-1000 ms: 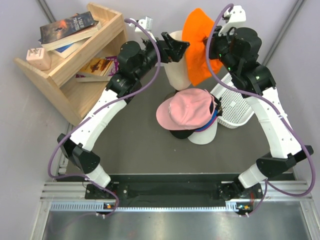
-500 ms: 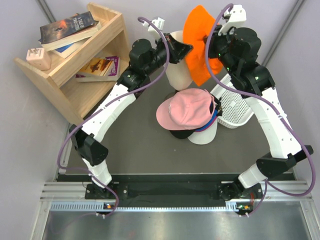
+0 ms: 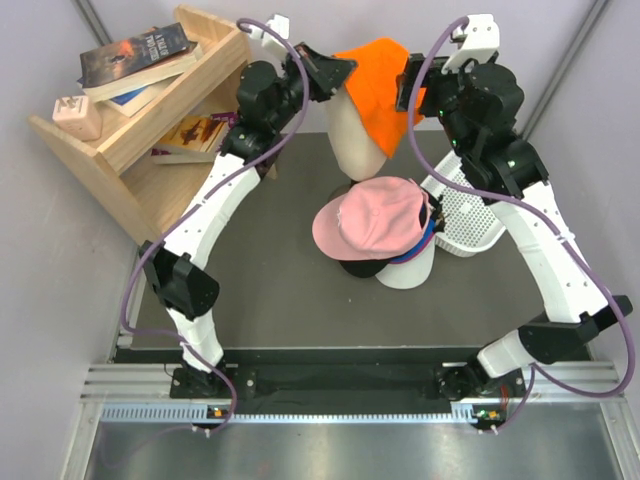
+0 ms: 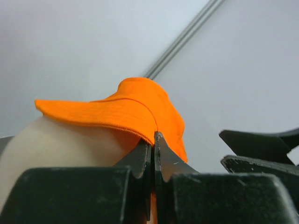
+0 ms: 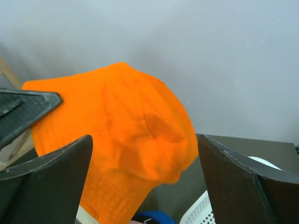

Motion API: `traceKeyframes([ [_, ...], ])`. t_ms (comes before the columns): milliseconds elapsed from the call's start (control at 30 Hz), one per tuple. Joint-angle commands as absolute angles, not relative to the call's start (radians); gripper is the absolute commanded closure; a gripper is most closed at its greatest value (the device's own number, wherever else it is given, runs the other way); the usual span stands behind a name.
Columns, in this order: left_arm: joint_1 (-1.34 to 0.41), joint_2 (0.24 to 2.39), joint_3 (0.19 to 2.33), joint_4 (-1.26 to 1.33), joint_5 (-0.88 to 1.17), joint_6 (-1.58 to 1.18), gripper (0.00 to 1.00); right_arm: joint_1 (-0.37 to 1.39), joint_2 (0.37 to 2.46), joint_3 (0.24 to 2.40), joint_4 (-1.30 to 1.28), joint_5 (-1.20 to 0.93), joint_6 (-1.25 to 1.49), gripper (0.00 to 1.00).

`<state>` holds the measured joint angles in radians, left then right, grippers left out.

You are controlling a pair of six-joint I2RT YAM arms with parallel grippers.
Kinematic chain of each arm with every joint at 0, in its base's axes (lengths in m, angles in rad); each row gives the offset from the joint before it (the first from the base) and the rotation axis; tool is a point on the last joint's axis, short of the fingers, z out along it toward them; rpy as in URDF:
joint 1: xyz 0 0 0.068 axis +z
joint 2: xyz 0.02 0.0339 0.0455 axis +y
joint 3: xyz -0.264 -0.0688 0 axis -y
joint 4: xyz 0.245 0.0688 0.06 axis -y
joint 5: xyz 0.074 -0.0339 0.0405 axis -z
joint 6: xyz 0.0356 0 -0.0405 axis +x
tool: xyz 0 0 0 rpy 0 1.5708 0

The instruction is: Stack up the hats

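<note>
The left tool (image 4: 153, 142) is clenched on the brim edge of the orange bucket hat (image 3: 378, 88). In the left wrist view both fingers meet on the hem, with the fabric rising directly above the tips. The right tool (image 5: 144, 139) is released, its fingers spread wide and touching nothing.

The hat sits draped over the crown of the cream mannequin head (image 3: 352, 145). From the left tool it extends forward and away. From the right tool it lies straight ahead, filling the gap between the spread fingers but apart from them. Seen from above, its long axis runs from the pinched brim at the left tool across the head toward the right tool, so the two tools face each other across it.

The pink cap (image 3: 372, 220) tops the other hats, which sit on the desk (image 3: 270, 290) below both tools, on the side toward the arm bases.

I judge that the coming move is to settle the hat on the head. The right arm is the nearer to that pile.
</note>
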<state>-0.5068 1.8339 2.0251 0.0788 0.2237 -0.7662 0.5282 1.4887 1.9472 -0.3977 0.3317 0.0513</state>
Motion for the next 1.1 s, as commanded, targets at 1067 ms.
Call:
traceKeyframes([
  [1067, -0.410, 1.430, 1.281, 0.288, 0.100, -0.989, 1.00, 0.540, 1.374, 1.710, -0.239, 0.528, 0.066, 0.02],
])
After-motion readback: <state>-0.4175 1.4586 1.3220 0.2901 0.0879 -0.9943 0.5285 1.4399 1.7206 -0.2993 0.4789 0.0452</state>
